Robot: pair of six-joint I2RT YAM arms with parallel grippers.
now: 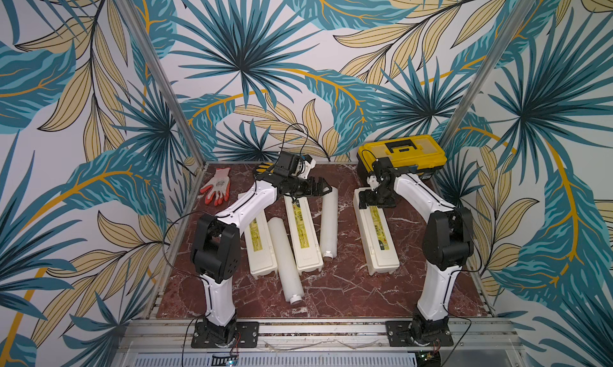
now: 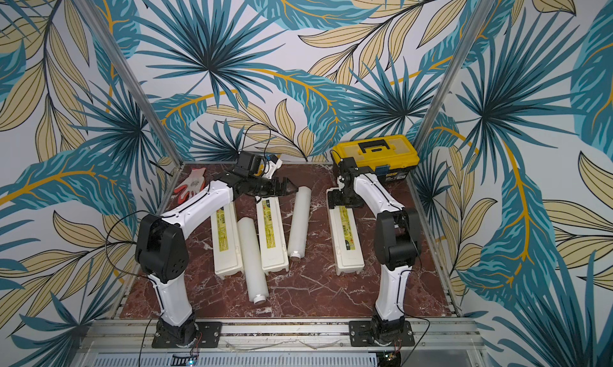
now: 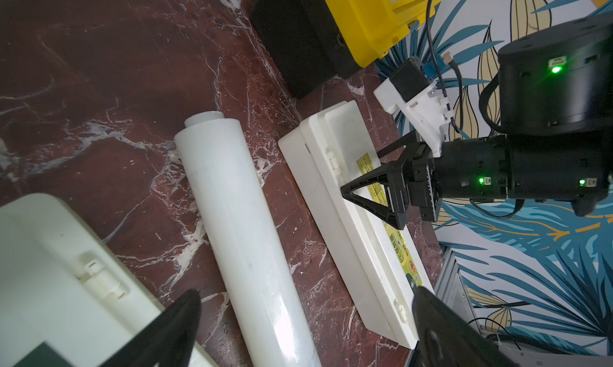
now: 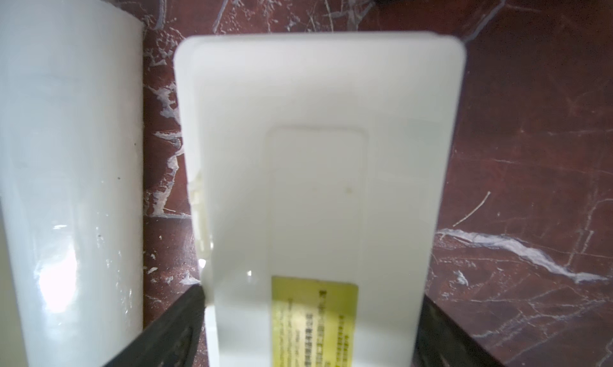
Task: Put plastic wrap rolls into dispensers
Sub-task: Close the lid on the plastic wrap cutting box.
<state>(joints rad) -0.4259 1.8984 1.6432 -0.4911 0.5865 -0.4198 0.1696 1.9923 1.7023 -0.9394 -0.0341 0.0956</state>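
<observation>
Rolls: two lay on the desk (image 1: 348, 292), the near roll (image 1: 285, 259) between the left dispenser (image 1: 262, 246) and the middle dispenser (image 1: 303, 236), the far roll (image 1: 328, 222) just right of the middle dispenser.
Lids: down on all three.
Left end effector (image 1: 320, 187): jaws spread wide, empty, above the middle dispenser's far end.
Right end effector (image 1: 373, 201): jaws astride the far end of the right dispenser (image 1: 378, 236); whether they clamped it was unclear.

Leaf-print wallpaper (image 1: 238, 66) in teal, tan and yellow covers the walls behind and to both sides of the left end effector (image 1: 323, 186). Beneath it lies a dark red, white-veined marble worktop (image 1: 348, 289). Aluminium posts (image 1: 156, 70) rise at the worktop's far corners.
</observation>
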